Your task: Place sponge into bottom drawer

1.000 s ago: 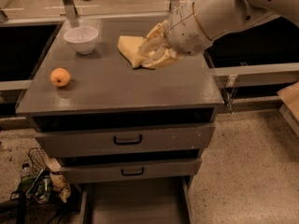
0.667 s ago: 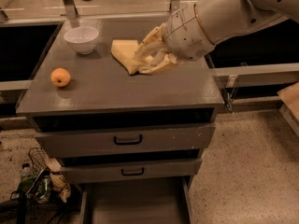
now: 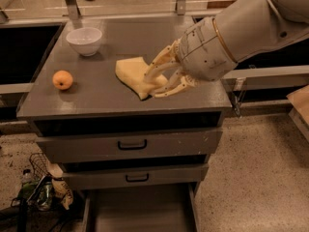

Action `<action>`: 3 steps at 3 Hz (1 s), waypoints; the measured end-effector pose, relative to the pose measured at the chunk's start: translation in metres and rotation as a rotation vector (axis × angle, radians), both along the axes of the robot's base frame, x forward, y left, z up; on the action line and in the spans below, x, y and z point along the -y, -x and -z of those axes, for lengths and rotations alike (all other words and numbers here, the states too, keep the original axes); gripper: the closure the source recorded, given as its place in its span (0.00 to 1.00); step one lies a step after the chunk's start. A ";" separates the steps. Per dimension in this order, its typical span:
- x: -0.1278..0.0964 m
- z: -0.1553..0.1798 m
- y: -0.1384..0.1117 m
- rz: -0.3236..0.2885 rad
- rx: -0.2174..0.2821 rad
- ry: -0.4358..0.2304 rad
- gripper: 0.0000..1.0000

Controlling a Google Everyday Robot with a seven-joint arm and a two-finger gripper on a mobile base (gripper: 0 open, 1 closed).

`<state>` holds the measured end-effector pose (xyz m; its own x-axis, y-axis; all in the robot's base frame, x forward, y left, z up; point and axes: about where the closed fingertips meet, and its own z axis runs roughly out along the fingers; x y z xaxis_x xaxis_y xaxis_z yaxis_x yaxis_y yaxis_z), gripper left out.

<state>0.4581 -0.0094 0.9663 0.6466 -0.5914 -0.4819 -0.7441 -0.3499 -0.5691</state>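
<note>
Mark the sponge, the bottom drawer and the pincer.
sponge (image 3: 129,71): camera view, its bare top face.
bottom drawer (image 3: 140,211): camera view, its open grey floor.
pincer (image 3: 150,86): camera view, midway between fingertips, clamped on the sponge atop the cabinet (image 3: 96,93).

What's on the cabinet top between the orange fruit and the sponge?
Only bare grey cabinet top, in the camera view. The gripper clasps the sponge at its right side.

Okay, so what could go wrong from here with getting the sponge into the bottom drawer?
The gripper pinches only one end of the sponge, so the soft foam may twist or slip out on the way down. The bottom drawer lies open low under the two upper drawers; the arm could clip their fronts.
</note>
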 end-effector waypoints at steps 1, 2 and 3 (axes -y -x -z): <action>-0.009 0.007 -0.002 -0.010 -0.005 -0.005 1.00; -0.020 0.020 0.009 -0.020 -0.008 -0.022 1.00; -0.025 0.045 0.031 -0.024 -0.032 -0.043 1.00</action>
